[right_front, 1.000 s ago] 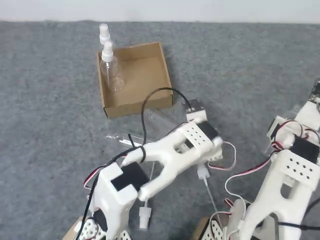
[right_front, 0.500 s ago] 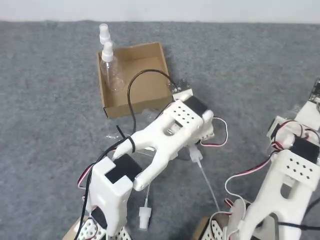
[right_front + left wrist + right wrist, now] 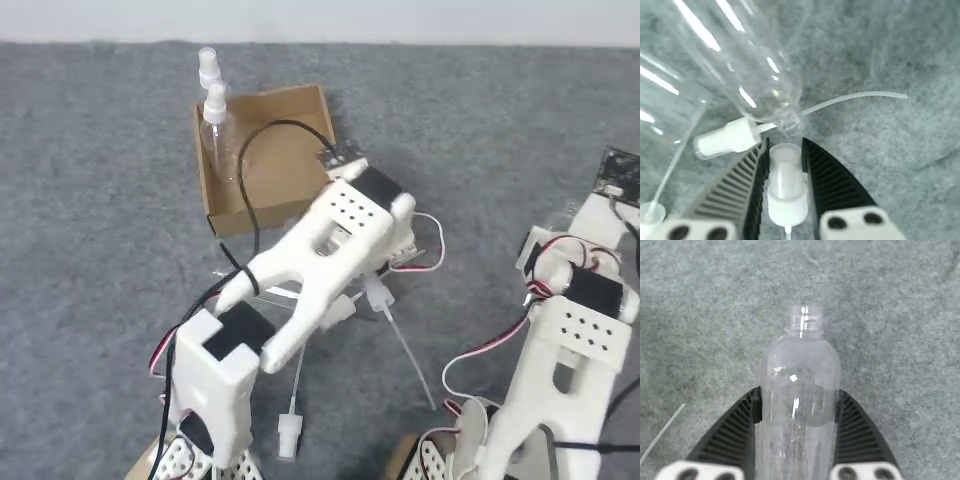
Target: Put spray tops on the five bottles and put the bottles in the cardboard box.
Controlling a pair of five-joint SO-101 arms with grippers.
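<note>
My left gripper [image 3: 785,142] is shut on a white spray top [image 3: 786,180]. In the high view that spray top [image 3: 378,296] hangs under the left arm, and its thin tube [image 3: 408,350] trails toward the near right. Just beyond the fingertips a clear bottle [image 3: 750,55] lies on the carpet, its open neck [image 3: 790,120] close to them. Beside that neck lies a second spray top [image 3: 727,140]. My right gripper [image 3: 800,392] is shut on an uncapped clear bottle [image 3: 800,385] above the carpet. The cardboard box [image 3: 300,205] holds two capped bottles [image 3: 222,140].
One of the capped bottles [image 3: 208,66] stands in the box's far left corner. A loose spray top [image 3: 290,435] lies on the grey carpet near the left arm's base. The right arm [image 3: 580,330] stands at the right edge, and red, white and black wires hang between the arms.
The left arm has swung away from its base toward the box, carrying the spray top with it. The right arm has shifted slightly to the left.
</note>
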